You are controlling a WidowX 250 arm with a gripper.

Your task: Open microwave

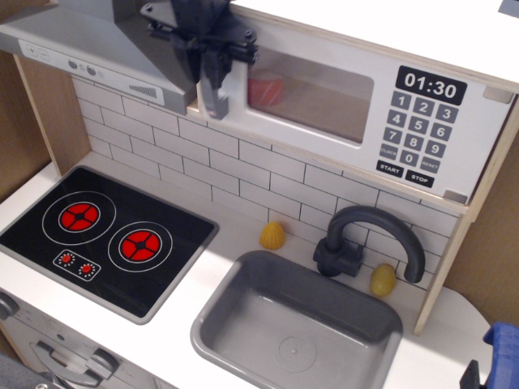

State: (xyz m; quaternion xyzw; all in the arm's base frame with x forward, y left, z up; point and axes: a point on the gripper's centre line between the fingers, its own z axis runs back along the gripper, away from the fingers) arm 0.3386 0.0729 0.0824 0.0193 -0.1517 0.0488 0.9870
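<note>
Pale wood frames a toy kitchen. At far left a grey hood slopes out with small round buttons, over white brick-pattern tiles. Below it a glossy black hob carries two red ring burners and a pair of little red dials.

Right of the hood hangs the black gripper, its jaws drawn together on the handle — a grey upright bar at the left edge of the microwave. That microwave sits high and far, right of centre: white door, clear window with something red behind it, black keypad reading 01:30. Whether the door has left its frame I cannot tell.

On the smooth white counter a rounded grey sink lies near, with a dark arched tap behind it. Two yellow toy fruits flank the tap, one on each side. Something blue shows at the near right corner — cut off by the edge.
</note>
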